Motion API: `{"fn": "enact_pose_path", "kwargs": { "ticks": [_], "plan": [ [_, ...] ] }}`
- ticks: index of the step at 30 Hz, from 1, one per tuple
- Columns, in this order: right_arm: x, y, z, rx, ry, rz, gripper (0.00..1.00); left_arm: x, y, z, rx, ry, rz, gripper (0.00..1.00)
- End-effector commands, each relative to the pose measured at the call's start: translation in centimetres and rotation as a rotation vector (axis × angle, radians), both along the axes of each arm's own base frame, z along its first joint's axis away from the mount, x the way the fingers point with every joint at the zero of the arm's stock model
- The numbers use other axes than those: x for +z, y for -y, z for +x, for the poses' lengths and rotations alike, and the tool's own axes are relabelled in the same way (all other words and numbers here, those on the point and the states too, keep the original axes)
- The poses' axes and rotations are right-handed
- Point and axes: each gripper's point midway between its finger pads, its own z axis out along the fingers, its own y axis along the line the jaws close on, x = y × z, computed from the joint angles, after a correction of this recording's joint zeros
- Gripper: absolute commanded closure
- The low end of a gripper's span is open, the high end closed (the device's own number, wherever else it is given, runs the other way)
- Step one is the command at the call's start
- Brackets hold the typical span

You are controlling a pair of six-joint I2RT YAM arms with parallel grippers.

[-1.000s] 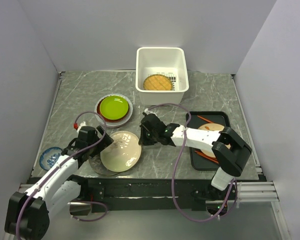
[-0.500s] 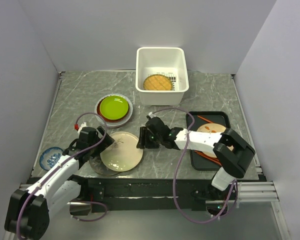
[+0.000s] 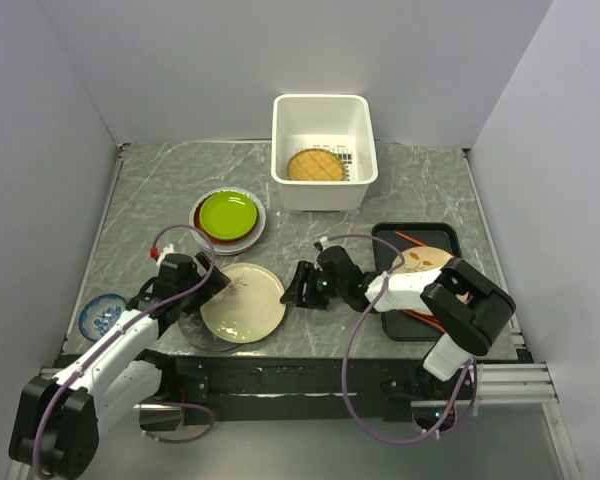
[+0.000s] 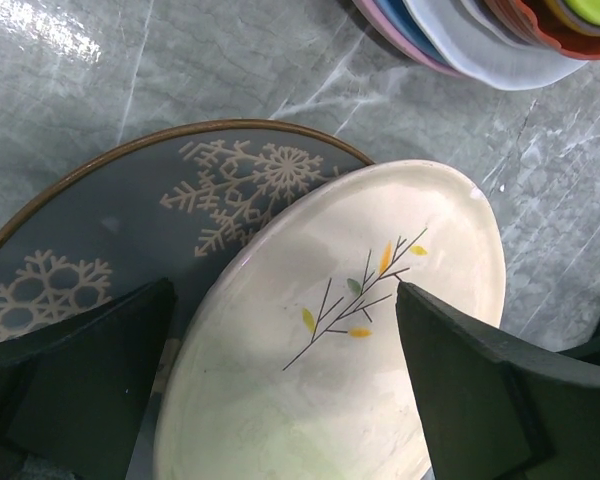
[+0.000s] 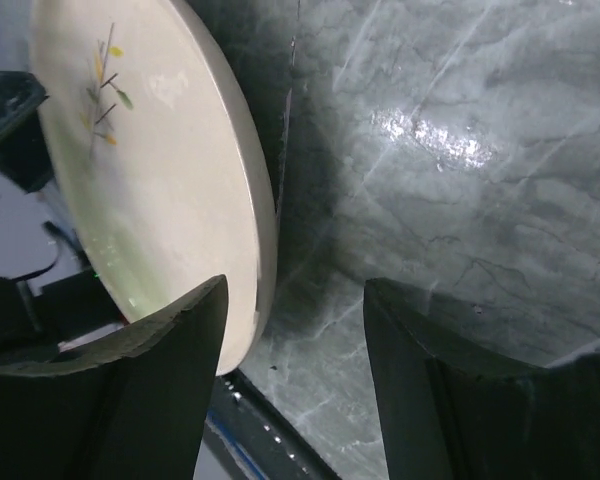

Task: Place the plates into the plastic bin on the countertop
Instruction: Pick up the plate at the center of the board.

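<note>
surface: grey marble-look countertop [image 3: 160, 190] with white veins, enclosed by plain pale walls [image 3: 180, 70].
right gripper [image 3: 302, 286]: jaws held apart, nothing clamped; set just beside the rim of the cream plate [image 3: 242, 303].
left gripper [image 3: 208, 285]: jaws spread wide, held over the cream plate's opposite edge, not closed on it.
cream plate: one, round, glossy, painted with a leafy twig; laid partly over the grey plate [image 4: 130, 220].
grey plate: one, brown-rimmed, snowflake-patterned.
stack [image 3: 227, 215]: at least five round plates; lime green on top, red-brown beneath, then white, blue and pink rims.
bin [image 3: 321, 99]: one, deep white plastic, rounded corners, slotted floor; one woven tan plate [image 3: 314, 166] is held inside.
tray [image 3: 416, 228]: one, black, rectangular; one orange-marked plate [image 3: 420, 262] is carried.
blue-patterned dish [image 3: 102, 315]: one, small, near the left edge.
</note>
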Motion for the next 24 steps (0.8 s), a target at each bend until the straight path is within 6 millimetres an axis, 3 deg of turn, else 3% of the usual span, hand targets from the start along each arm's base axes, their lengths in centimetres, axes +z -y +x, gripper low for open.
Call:
{"fn": "enact_pose_path", "kwargs": {
  "ticks": [1,9,14,16,19,20,24],
  "plan": [
    [3.4,-2.1,0.4,0.025,0.043,0.252,0.36,-1.1,0.1,-1.0,-0.018,-0.042,0.003,0.01],
    [3.4,-4.4,-1.4,0.095,-0.078,0.505,0.37,-1.0,0.2,-1.0,-0.025,-0.040,0.004,0.01],
    [2.6,-4.4,-1.8,0.062,-0.165,0.578,0.43,-0.7,0.1,-0.9,-0.026,-0.031,0.007,0.01],
    [2.6,-4.4,-1.8,0.058,-0.171,0.604,0.50,-0.7,0.2,-0.9,-0.025,-0.030,0.005,0.01],
    [2.7,-4.4,-1.9,0.056,-0.181,0.632,0.72,-0.8,0.1,-1.0,-0.025,-0.034,0.007,0.01],
    [2.8,-4.4,-1.9,0.057,-0.181,0.637,0.83,-0.8,0.2,-1.0,-0.028,-0.036,0.007,0.01],
    [3.1,-4.3,-1.8,0.049,-0.174,0.642,0.97,-0.7,0.1,-0.9,-0.025,-0.035,0.010,0.01]
  ]
}}
